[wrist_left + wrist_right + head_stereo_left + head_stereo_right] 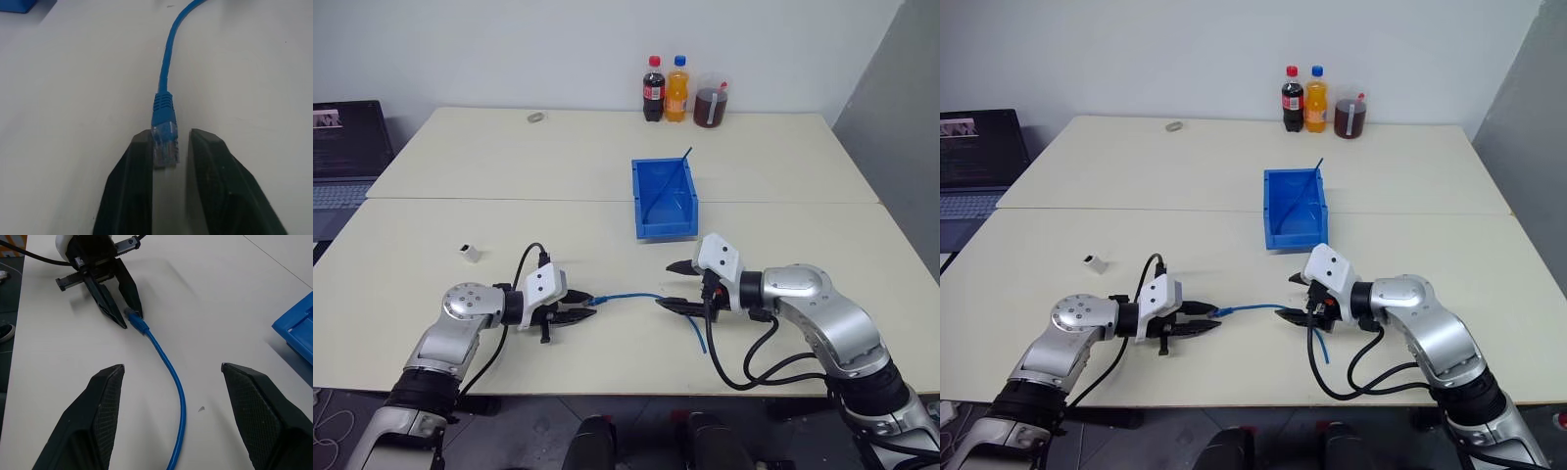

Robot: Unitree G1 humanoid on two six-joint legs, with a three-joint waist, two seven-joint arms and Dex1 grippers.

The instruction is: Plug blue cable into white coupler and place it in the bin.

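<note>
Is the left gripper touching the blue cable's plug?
Touching. In the left wrist view the left gripper has its fingers closing on the plug of the blue cable.

- The table (607, 186), the landmark here, is showing a smooth, matt cream top.
- The blue cable (631, 295), lying on the table, is presenting a smooth, slightly glossy jacket and a clear plastic plug.
- The bin (664, 231), on the table beyond the cable, is looking like glossy moulded blue plastic.
- The left gripper (164, 156) fingers (132, 186), over the table, are appearing matt black and faintly grained.
- The right gripper (172, 369) pads (105, 404) are showing a fine rough texture.
</note>
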